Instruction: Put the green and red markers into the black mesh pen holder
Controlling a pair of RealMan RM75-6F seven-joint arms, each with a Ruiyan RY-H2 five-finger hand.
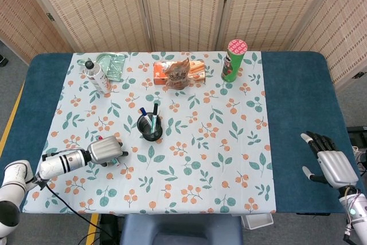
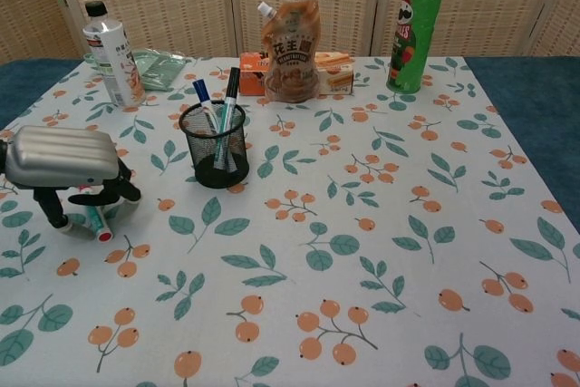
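Observation:
The black mesh pen holder stands left of the table's middle, with two markers upright in it. A marker with a green barrel and a red end lies on the cloth to the holder's front left. My left hand hovers low over this marker, covering most of it. Its fingers curl down on either side, and none visibly touches the marker. My right hand hangs over the table's right end with its fingers spread and nothing in it. Only the head view shows the right hand.
Along the far edge stand a white bottle, a green packet, a brown snack pouch in front of an orange box, and a green crisps can. The floral cloth covers the table's middle.

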